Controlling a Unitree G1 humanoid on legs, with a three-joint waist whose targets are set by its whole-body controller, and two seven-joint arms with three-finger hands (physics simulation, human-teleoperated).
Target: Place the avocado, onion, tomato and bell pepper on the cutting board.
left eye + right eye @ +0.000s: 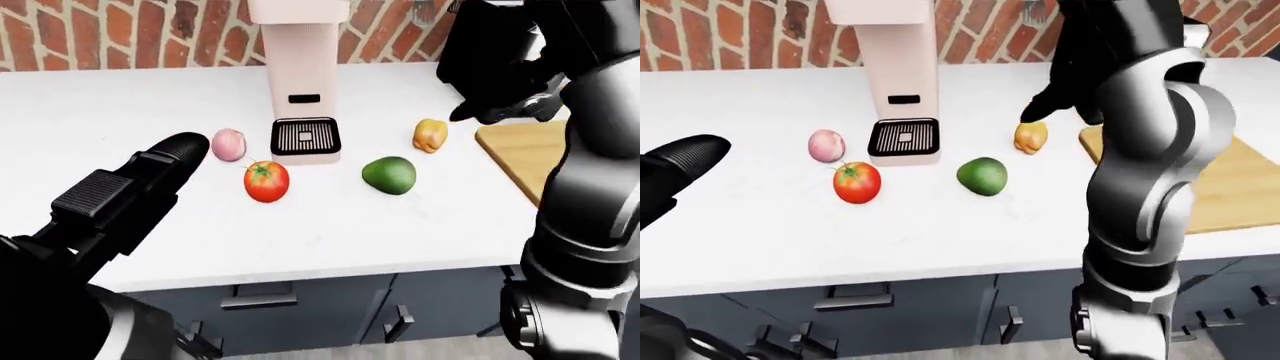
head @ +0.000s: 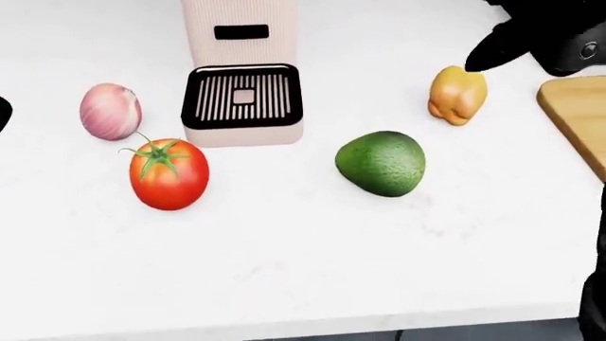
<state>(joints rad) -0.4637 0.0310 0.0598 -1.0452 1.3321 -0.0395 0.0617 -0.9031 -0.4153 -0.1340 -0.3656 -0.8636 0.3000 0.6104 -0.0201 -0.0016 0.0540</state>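
One right hand (image 2: 511,42) just above bell pepper (image 2: 458,94)

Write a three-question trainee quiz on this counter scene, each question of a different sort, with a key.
1. True or false: the avocado already lies on the cutting board.
2. Multiple choice: in the head view, which item lies just left of the tomato's top? A) pepper B) onion C) a lemon
3. Fill in: the right hand hovers nearest the ____.

Key:
1. False; it sits on the white counter.
2. B
3. pepper
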